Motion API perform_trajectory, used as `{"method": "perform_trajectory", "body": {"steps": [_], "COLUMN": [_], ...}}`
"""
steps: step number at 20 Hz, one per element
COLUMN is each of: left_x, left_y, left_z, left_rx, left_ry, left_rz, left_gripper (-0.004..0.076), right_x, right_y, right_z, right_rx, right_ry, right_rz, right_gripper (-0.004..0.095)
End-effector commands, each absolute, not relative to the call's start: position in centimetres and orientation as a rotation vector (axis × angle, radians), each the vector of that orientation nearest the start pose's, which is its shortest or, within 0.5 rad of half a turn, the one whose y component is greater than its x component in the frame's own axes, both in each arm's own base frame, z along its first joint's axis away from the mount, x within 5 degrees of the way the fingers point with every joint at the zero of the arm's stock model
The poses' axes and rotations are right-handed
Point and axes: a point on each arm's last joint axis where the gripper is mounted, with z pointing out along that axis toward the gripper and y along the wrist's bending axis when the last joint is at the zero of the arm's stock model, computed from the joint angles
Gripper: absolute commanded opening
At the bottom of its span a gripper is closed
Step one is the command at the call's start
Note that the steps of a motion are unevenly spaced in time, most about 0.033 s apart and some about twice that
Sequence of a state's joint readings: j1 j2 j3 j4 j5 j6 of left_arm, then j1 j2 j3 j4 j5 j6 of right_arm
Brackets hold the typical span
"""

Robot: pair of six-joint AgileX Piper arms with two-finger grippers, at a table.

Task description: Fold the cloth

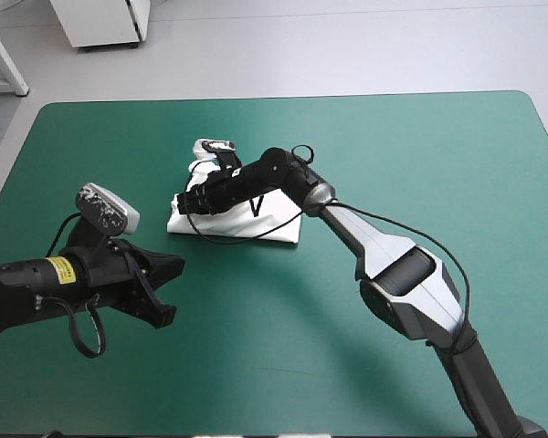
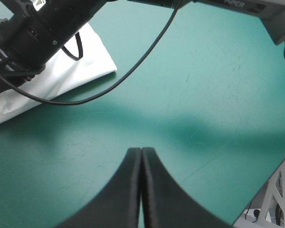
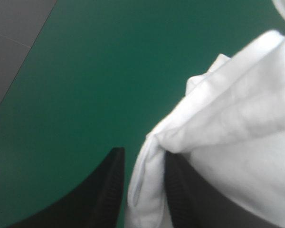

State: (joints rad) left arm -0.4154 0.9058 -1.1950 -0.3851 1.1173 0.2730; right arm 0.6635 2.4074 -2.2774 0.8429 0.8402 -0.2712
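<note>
The desk (image 1: 420, 137) has a teal-green cover with round corners, and it fills most of the high view. Behind its far edge lies a pale grey floor (image 1: 347, 46), smooth and bright, and on it stands a white cabinet (image 1: 100, 23) near the desk's far left corner. Farther left, a white slanted leg (image 1: 6, 57) of some other furniture comes down to the floor.
</note>
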Motion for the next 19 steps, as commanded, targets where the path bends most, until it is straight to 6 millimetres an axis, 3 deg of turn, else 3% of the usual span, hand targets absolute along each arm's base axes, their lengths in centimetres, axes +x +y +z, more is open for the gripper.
{"method": "perform_trajectory", "body": {"steps": [1, 6, 14, 17, 19], "left_x": [12.4, 12.8, 12.8, 12.8, 12.7], "left_y": [-9.0, -9.2, -9.2, -9.2, -9.2], "left_z": [43.7, 43.6, 43.6, 43.6, 43.5], "left_rx": [0.713, 0.704, 0.701, 0.704, 0.711], "left_ry": [2.090, 2.097, 2.093, 2.098, 2.108], "left_rz": [-0.607, -0.609, -0.612, -0.612, -0.613], "left_gripper": [-0.0009, -0.0009, -0.0009, -0.0009, -0.0009], "right_x": [38.6, 38.0, 40.0, 40.5, 40.3], "right_y": [36.8, 33.8, 27.2, 24.7, 23.1], "right_z": [31.4, 35.0, 39.6, 40.1, 38.7], "right_rx": [-0.696, -0.843, -0.627, -0.564, -0.536], "right_ry": [2.185, 2.306, 2.280, 2.313, 2.409], "right_rz": [1.270, 0.878, 0.755, 0.690, 0.662], "right_gripper": [0.0540, 0.0467, 0.0467, 0.0467, 0.0467]}}
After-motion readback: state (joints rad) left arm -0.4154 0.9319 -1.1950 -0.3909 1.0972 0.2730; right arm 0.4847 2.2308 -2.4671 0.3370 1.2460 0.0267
